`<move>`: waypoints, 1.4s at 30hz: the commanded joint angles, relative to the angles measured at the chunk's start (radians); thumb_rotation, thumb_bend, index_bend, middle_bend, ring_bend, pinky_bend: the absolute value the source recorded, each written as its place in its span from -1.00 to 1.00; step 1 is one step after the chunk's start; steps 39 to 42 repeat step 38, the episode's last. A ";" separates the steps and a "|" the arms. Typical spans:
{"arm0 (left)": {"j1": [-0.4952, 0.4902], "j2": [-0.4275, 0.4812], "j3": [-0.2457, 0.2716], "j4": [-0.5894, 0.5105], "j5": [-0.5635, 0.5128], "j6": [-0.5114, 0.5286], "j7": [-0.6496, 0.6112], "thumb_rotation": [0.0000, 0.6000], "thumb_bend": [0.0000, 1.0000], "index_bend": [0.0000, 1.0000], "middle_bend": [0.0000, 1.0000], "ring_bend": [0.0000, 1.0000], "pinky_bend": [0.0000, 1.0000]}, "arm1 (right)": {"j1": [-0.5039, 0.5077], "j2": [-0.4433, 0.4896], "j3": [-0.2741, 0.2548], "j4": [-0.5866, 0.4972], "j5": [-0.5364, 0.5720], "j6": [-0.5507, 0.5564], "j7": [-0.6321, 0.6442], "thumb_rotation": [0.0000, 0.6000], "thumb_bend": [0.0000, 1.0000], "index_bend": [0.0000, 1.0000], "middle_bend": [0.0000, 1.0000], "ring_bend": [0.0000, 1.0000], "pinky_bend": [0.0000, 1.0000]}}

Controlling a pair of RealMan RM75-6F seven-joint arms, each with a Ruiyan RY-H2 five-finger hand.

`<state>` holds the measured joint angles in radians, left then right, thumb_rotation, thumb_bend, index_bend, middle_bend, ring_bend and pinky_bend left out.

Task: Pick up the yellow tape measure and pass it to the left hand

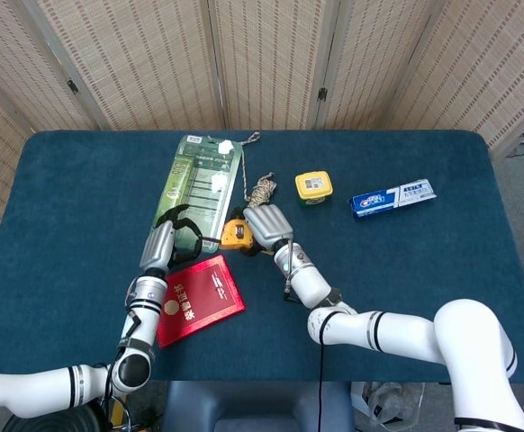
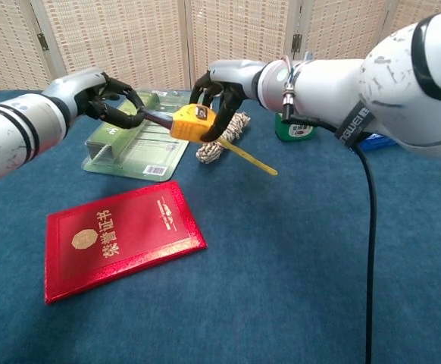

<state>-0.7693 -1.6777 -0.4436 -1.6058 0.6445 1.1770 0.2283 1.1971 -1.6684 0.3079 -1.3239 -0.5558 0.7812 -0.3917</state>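
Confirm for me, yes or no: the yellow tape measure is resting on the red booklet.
No, the yellow tape measure is held off the table in the right hand, well apart from the red booklet lying on the cloth.

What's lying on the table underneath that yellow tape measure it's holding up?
Below the raised yellow tape measure sits blue table, with a rope bundle just behind. The right hand covers part of the rope.
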 commanded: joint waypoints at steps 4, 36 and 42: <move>0.023 0.043 0.002 -0.017 0.011 0.004 0.000 1.00 0.16 0.37 -0.71 -1.00 -1.00 | -0.021 0.041 -0.013 -0.018 -0.012 -0.003 0.005 1.00 -0.41 0.26 0.08 -0.07 -0.56; 0.189 0.309 0.036 0.126 -0.004 -0.231 -0.235 1.00 0.16 0.35 -0.71 -1.00 -1.00 | -0.298 0.447 -0.137 -0.230 -0.303 -0.003 0.194 1.00 -0.41 0.27 0.09 -0.05 -0.55; 0.191 0.309 0.038 0.135 0.000 -0.239 -0.247 1.00 0.16 0.35 -0.71 -1.00 -1.00 | -0.307 0.451 -0.137 -0.227 -0.312 -0.003 0.209 1.00 -0.41 0.27 0.09 -0.05 -0.55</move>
